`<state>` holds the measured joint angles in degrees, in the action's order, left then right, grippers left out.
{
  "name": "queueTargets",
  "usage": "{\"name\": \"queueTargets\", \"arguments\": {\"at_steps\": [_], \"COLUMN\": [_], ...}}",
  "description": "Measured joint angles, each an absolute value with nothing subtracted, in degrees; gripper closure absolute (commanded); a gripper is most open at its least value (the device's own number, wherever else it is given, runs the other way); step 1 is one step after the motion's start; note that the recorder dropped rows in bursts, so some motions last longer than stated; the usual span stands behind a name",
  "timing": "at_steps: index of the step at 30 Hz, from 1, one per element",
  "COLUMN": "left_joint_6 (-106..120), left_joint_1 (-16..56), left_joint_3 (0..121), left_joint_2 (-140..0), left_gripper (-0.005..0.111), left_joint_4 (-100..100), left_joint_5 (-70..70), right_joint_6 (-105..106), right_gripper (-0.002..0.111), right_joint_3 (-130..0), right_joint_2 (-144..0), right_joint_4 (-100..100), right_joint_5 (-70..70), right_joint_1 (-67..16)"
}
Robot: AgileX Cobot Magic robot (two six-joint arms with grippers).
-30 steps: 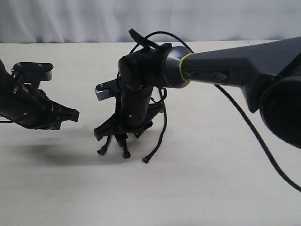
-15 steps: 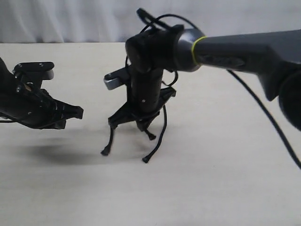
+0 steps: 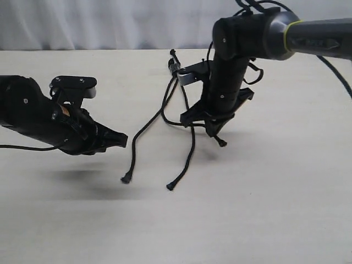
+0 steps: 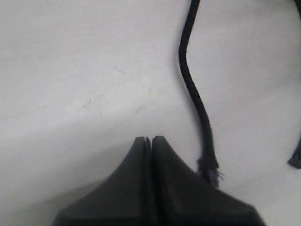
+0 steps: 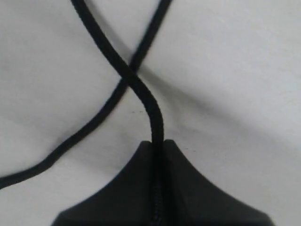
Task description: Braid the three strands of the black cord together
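Note:
The black cord lies mid-table, its bound knot (image 3: 175, 67) at the far end. My right gripper (image 3: 213, 131) (image 5: 157, 143) is shut on one strand (image 5: 141, 92), whose knobbed tip (image 3: 221, 143) hangs just beyond the jaws. That strand crosses over another strand (image 5: 101, 110). The left strand (image 3: 144, 129) ends at a tip (image 3: 126, 179), and the middle strand (image 3: 191, 154) ends at a tip (image 3: 170, 187). My left gripper (image 3: 121, 141) (image 4: 148, 140) is shut and empty, hovering just left of the left strand (image 4: 193, 94), whose frayed tip (image 4: 210, 168) lies beside the jaws.
The tan table (image 3: 264, 209) runs back to a far edge under a white curtain (image 3: 110, 22). The right arm's glossy black cable (image 3: 335, 71) loops off to the right. The left arm's shadow (image 3: 82, 181) falls on the table in front of it.
My right gripper has carried its strand right and farther back, uncovering the other two strands. My left arm has shifted right toward the left strand.

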<state>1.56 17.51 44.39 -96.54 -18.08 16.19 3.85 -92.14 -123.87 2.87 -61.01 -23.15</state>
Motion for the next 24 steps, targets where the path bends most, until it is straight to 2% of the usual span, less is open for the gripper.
{"name": "queueTargets", "arguments": {"at_steps": [9,11,15,18,24], "left_joint_6": [1.5,1.8,2.8,4.2,9.7], "left_joint_1": [17.6,17.6,17.6,17.6,18.2], "left_joint_3": [44.4,44.4,44.4,44.6,51.1], "left_joint_2": [-96.6,-96.6,-96.6,-96.7,-96.7], "left_gripper": [0.107,0.107,0.106,0.098,0.073], "left_joint_4": [-18.4,-18.4,-18.4,-18.4,-18.4], "left_joint_5": [12.6,12.6,12.6,13.0,21.6], "right_joint_6": [5.7,6.2,6.4,6.4,6.4], "right_gripper": [0.103,0.096,0.071,0.062,0.062], "right_joint_3": [-83.7,-82.7,-82.2,-82.2,-82.1], "right_joint_2": [-124.1,-124.3,-124.3,-124.2,-122.8], "right_joint_4": [13.8,17.3,21.3,22.2,23.6], "right_joint_5": [-55.8,-54.3,-52.7,-52.5,-53.4], "right_joint_1": [-19.0,-19.0,-19.0,-19.0,-18.0]}}
